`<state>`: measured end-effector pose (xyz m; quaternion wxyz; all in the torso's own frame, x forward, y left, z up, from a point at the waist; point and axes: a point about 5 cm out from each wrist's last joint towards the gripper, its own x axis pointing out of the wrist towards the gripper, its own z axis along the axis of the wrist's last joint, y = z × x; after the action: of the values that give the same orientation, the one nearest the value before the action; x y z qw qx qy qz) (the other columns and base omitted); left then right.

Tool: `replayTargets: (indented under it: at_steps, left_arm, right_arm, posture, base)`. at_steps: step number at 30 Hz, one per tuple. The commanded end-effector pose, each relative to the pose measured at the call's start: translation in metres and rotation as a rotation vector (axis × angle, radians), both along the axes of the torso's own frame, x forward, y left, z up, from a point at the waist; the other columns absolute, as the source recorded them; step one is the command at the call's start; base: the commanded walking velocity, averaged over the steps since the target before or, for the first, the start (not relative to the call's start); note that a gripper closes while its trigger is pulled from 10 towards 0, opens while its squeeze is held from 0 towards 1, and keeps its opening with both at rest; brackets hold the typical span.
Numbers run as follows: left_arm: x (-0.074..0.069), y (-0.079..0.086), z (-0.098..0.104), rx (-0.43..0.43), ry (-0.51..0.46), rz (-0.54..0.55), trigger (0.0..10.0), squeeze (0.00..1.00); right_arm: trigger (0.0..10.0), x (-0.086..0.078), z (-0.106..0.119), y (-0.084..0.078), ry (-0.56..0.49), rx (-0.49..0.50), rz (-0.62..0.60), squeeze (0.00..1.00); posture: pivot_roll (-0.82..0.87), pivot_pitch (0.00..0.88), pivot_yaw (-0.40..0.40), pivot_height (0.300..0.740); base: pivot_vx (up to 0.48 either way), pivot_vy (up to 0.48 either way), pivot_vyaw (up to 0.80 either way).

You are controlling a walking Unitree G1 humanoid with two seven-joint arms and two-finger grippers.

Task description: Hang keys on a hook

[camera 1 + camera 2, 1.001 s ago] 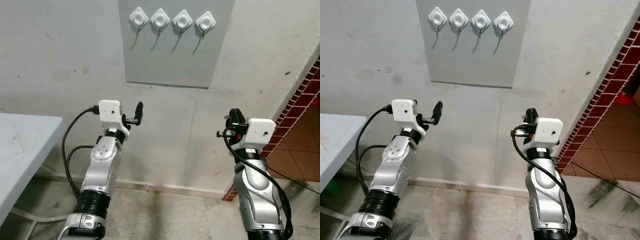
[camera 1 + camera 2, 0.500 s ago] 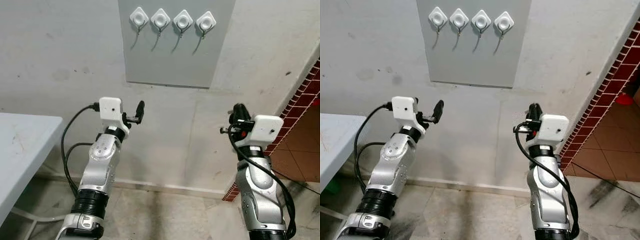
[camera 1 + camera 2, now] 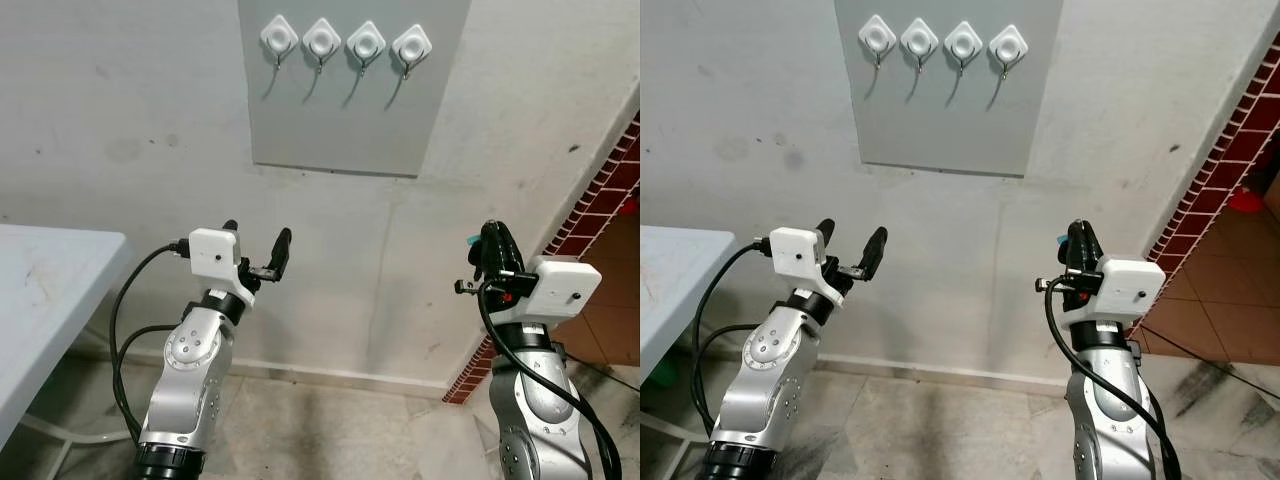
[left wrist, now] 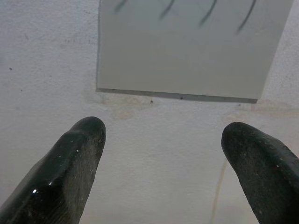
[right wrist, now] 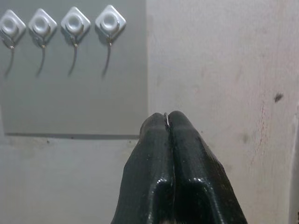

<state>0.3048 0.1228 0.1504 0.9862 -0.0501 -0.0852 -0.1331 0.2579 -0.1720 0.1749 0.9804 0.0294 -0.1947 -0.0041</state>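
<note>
— Right wrist view first: anything held in the right gripper [image 5: 167, 117]?
— Black fingers [image 5: 149, 158] pressed tight together, with a thin metal sliver [image 5: 166, 119] pinched at the very tips. Cannot tell whether it belongs to the keys.
— And seen from the head?
— Raised upright at the robot's right, fingertips pointing up at the wall, close to the red brick edging [image 3: 600, 195]. Well below the hooks [image 3: 321, 38] and off to their right.
— Hooks themselves?
— Four white diamond-shaped mounts in a row along the top of a grey panel [image 3: 350, 125], each with a small metal hook beneath. All four bare.
— Left gripper [image 3: 257, 232]?
— Spread wide and holding nothing. Lifted in front of the pale wall [image 3: 120, 110], below the panel's lower left corner and well apart from it. Both dark fingertips [image 4: 79, 149] seen in the left wrist view, with the panel's bottom edge above them.
— Anything else nearby?
— White table [image 3: 40, 290] at the robot's left, just beside the left arm.
</note>
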Motion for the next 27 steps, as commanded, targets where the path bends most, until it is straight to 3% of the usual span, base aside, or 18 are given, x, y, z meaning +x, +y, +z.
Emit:
replayTargets:
  at_steps: [1, 8, 27]
  left_arm:
    - [0.004, -0.002, 0.015, 0.021, -0.040, -0.024, 10.0, 0.00]
    - [0.007, -0.001, 0.023, 0.027, -0.043, -0.023, 10.0, 0.00]
    - [0.004, -0.002, 0.024, 0.016, -0.023, -0.020, 10.0, 0.00]
  right_arm:
    - [10.0, 0.003, 0.022, 0.002, -0.071, -0.018, 0.010, 0.00]
    - [10.0, 0.007, 0.036, 0.003, -0.114, -0.016, 0.013, 0.00]
    - [10.0, 0.006, 0.029, 0.010, -0.076, -0.004, 0.038, 0.00]
  posture:
    - [-0.03, 0.023, -0.034, 0.740]
    - [-0.03, 0.028, -0.036, 0.740]
    - [-0.02, 0.026, -0.038, 0.740]
  base:
    - [0.000, 0.000, 0.00]
    - [0.000, 0.000, 0.00]
    - [0.038, 0.000, 0.00]
